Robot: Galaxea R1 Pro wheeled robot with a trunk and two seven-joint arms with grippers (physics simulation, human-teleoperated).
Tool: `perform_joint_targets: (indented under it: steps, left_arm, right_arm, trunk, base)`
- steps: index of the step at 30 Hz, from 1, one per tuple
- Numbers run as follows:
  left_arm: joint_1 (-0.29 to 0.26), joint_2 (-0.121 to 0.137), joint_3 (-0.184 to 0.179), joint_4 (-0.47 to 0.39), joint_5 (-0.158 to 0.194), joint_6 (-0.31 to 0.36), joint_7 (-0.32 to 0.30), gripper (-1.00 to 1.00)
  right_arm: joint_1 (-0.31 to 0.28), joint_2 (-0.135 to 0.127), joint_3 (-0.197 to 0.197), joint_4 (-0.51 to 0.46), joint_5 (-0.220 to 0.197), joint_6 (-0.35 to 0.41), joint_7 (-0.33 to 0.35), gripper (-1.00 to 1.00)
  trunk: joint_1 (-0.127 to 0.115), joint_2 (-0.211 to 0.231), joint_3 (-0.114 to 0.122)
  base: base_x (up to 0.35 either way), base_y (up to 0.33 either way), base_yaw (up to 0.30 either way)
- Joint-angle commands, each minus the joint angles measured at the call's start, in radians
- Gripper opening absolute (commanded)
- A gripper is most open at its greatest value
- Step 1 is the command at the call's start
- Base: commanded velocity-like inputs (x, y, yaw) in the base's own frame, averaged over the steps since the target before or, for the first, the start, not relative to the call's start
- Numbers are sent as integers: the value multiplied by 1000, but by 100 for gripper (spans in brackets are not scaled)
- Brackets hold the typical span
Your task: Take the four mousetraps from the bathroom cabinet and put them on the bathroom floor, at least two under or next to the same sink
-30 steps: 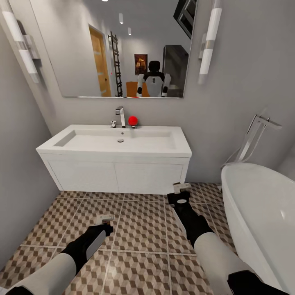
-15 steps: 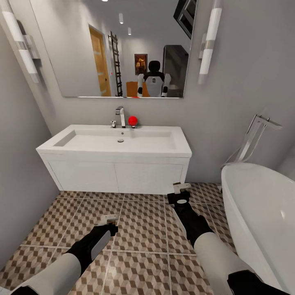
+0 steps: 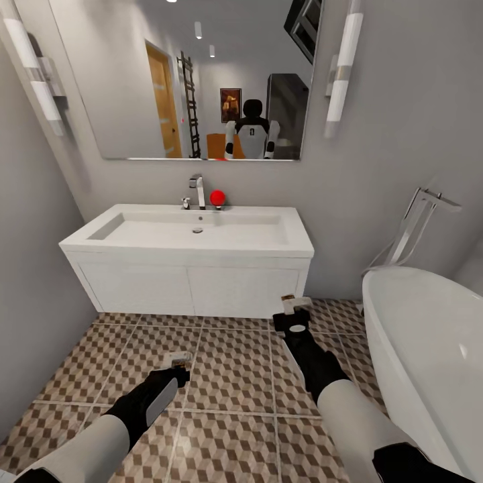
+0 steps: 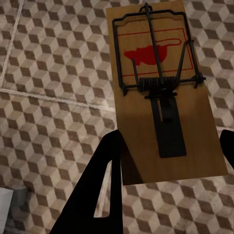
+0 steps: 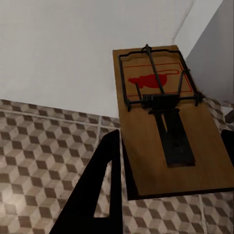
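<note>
Mousetraps, two flat light-brown wooden plates with black wire springs and a red mouse print, sit one in each of my grippers. My left gripper [image 3: 178, 359] hangs low over the bathroom floor [image 3: 228, 376], tiled in a brown, beige and white cube pattern, in front of the white vanity [image 3: 191, 287] and towards its left half. In the left wrist view, its black fingers [image 4: 100, 187] are closed against the sides of the left mousetrap [image 4: 161, 92], which lies flat above the tiles. My right gripper [image 3: 293, 307] reaches further forward, close to the vanity's right front corner, between the vanity and the white oval bathtub [image 3: 429, 349]. The right wrist view shows its fingers [image 5: 100, 190] clamped on the right mousetrap [image 5: 165, 122], with the white vanity front behind it. Whether either trap touches the floor, I cannot tell. The wide white rectangular sink [image 3: 191, 231] with a chrome tap [image 3: 197, 191] tops the vanity.
</note>
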Motion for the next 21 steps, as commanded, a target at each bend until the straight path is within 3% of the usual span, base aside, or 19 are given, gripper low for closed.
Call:
perform_joint_targets:
  steps: [1, 6, 13, 21]
  left_arm:
    - [-1, 2, -8, -3, 8, 4, 9, -100]
    - [-1, 0, -6, -5, 8, 3, 9, -100]
    - [-1, -25, -5, -7, 8, 2, 9, -100]
    - [-1, -25, -6, 2, 8, 4, 10, -100]
  right_arm:
    - [0, 0, 9, -1, 9, -18, 1, -100]
    - [0, 0, 20, 11, 8, -103, 24, -100]
    - [0, 0, 21, 25, 7, -118, 26, -100]
    - [0, 0, 21, 29, 7, -134, 26, -100]
  trunk:
    - [0, -1, -1]
    - [0, -1, -1]
    - [0, -1, -1]
    - [0, -1, -1]
  base:
    - [0, 0, 0]
    - [0, 0, 0]
    - [0, 0, 0]
    - [0, 0, 0]
